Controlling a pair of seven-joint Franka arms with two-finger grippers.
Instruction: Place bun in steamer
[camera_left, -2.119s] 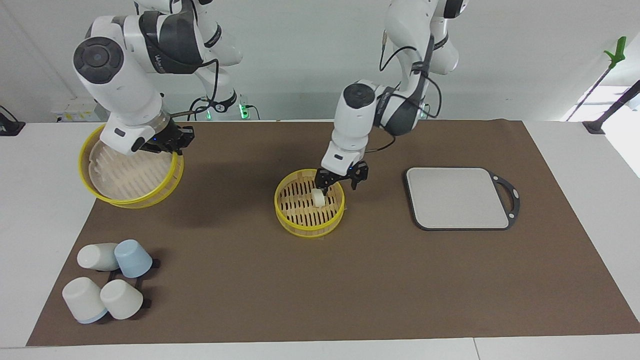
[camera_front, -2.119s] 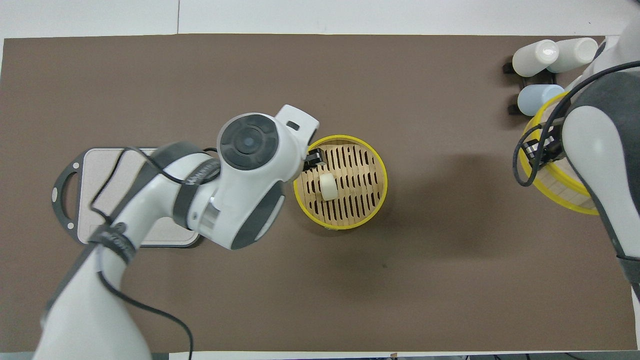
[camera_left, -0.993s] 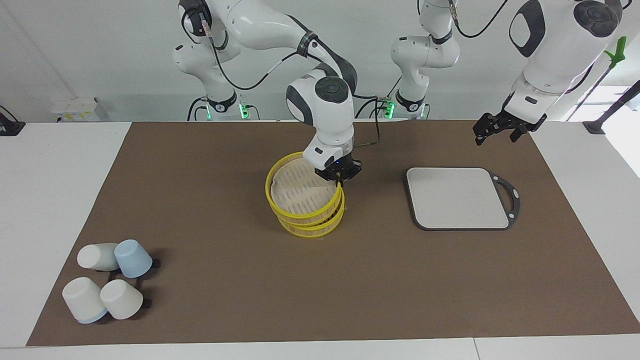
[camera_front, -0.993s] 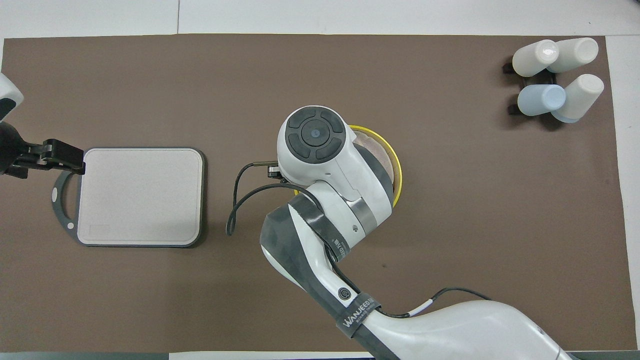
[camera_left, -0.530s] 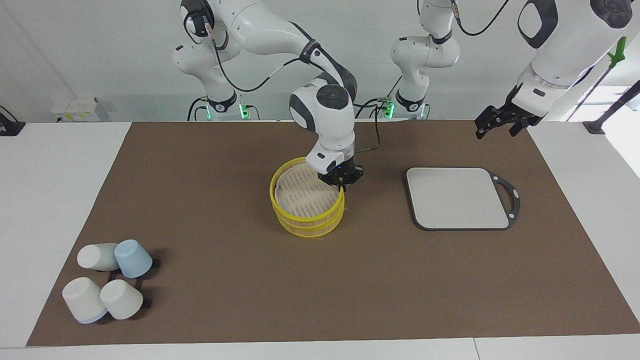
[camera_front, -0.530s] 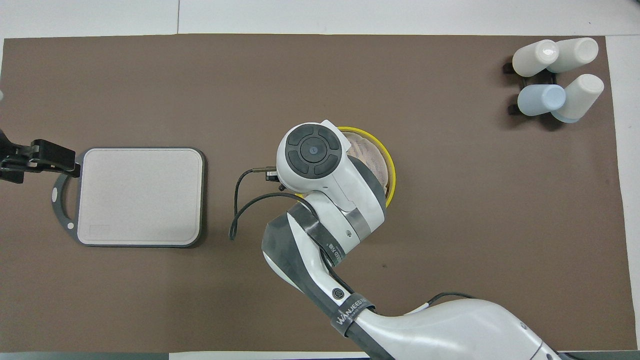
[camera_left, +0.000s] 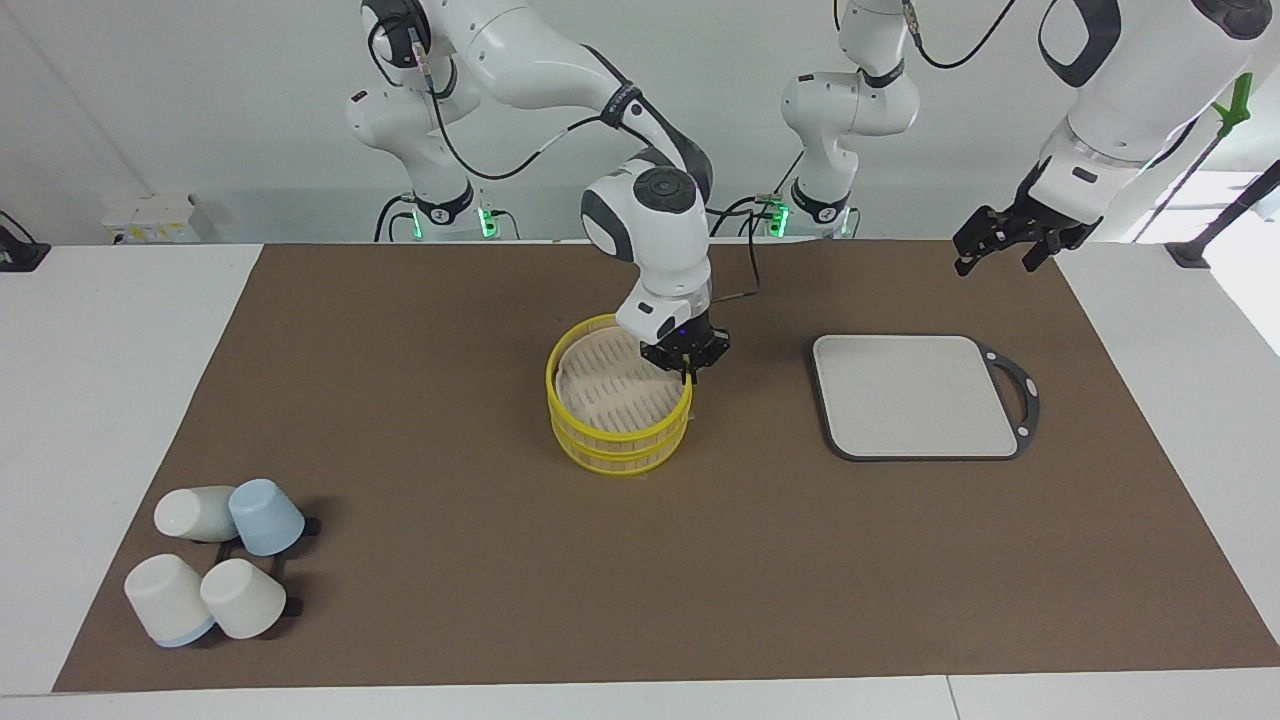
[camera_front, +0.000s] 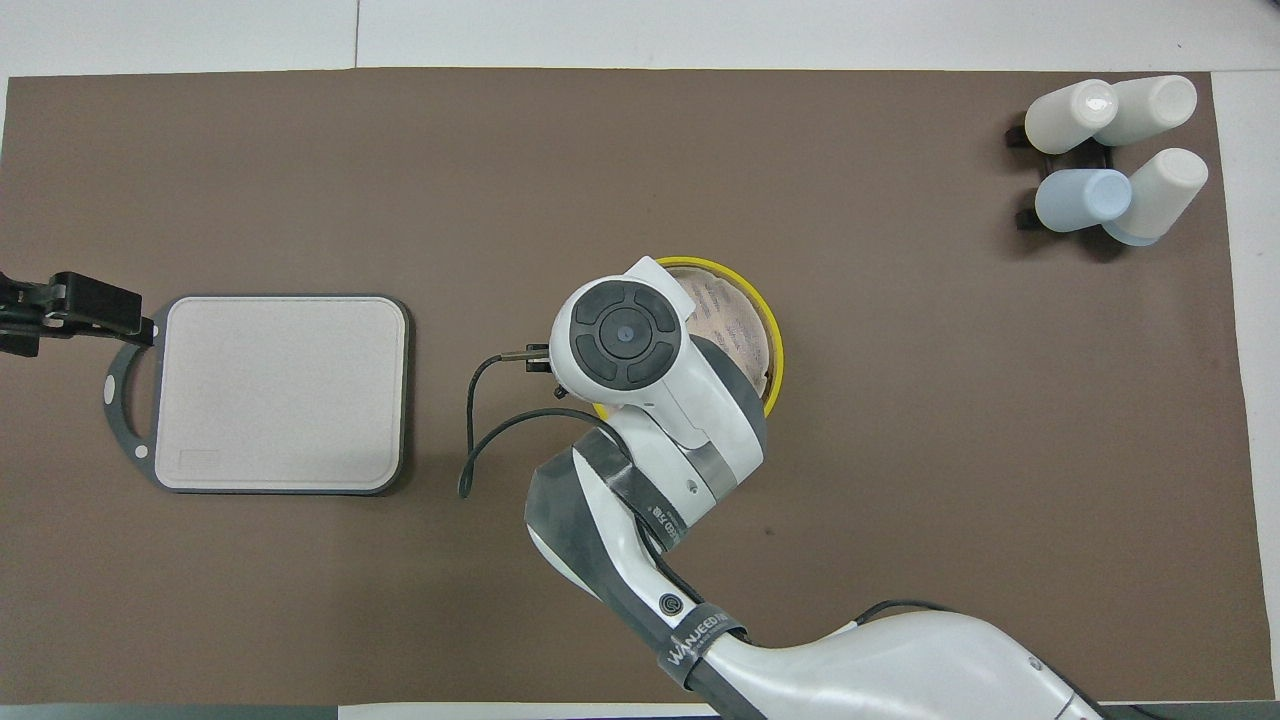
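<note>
Since half a second ago my right end effector (camera_left: 686, 368) has carried the upper tier a little toward the left arm's end of the bench, so it now sits nearly square on the lower tier instead of overhanging it. Two seconds back the bun lay in plain sight on the slats of the lower tier; now the upper tier's pale floor covers it and I cannot see it in either view, so I judge it is inside the steamer (camera_left: 618, 412), under that second tier.

My right end effector is pinched narrow on the yellow rim of the upper tier, at the edge nearest the robots' side and toward the grey board (camera_left: 915, 396). In the overhead view my own wrist hides the grip and most of the steamer (camera_front: 771, 340). My left end effector (camera_left: 1005, 245) hangs in the air over the corner of the brown mat (camera_left: 480, 590) by the board's handle, its fingers spread apart and empty, waiting.

As I judge it, the tier is light and stiff, thin-walled, so a rim pinch serves well but could tilt it if I let go unevenly. The bun looks soft and easily dented; were I to take it again, I would close gently across its short sides. The cups (camera_left: 215, 570) lie well apart from all this.
</note>
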